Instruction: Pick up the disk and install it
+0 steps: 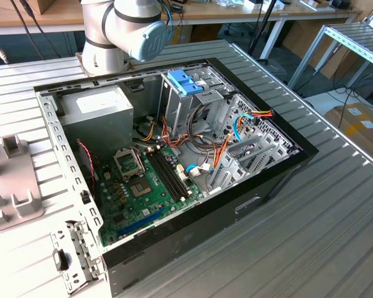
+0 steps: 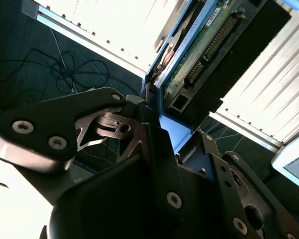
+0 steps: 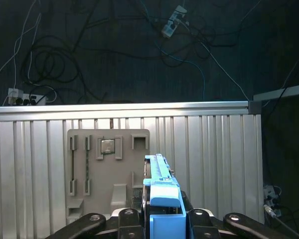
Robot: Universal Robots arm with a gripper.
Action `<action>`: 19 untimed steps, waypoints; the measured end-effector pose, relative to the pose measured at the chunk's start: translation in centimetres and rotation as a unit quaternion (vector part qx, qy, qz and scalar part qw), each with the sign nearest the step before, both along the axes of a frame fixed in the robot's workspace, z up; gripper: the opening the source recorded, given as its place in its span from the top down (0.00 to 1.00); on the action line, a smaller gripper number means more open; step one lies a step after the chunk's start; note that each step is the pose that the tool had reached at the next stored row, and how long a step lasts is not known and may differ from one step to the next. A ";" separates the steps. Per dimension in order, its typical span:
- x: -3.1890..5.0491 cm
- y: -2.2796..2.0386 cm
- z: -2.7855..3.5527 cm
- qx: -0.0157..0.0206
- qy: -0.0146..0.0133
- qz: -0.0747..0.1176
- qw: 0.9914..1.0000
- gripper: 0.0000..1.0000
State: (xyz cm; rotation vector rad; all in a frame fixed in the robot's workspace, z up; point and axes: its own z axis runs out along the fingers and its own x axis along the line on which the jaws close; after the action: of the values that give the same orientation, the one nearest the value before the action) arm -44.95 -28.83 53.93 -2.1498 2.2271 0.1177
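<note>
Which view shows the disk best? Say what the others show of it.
The second wrist view: the disk shows its green circuit-board face, connector and blue carrier edge, clamped in the gripper. The first wrist view shows the disk edge-on, a thin blue strip between the gripper's fingers. The exterior view takes in the open computer case.

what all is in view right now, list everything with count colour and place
table: 1, ribbed silver, under everything
computer case: 1, black, open, on the table
motherboard: 1, green, on the case floor
power supply: 1, grey, case corner near the arm's base
latch: 1, pale blue, atop the drive cage
fixture tray: 1, grey, on the table at the exterior view's left
cardboard box: 1, brown, beyond the table at the exterior view's right
disk: 1, blue carrier, held in the claw
arm: 1, grey, behind the case
claw: 1, black, shut on the disk
</note>
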 end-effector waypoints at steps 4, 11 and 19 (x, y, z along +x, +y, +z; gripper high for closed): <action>0.02 -0.03 0.02 0.000 0.000 0.000 1.000 0.63; 0.16 -0.18 -0.02 0.000 0.000 0.000 1.000 0.63; 0.37 -0.20 -0.04 -0.001 0.000 0.000 1.000 0.63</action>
State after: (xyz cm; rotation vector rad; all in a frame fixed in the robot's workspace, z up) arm -44.58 -29.03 53.89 -2.1510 2.2286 0.1148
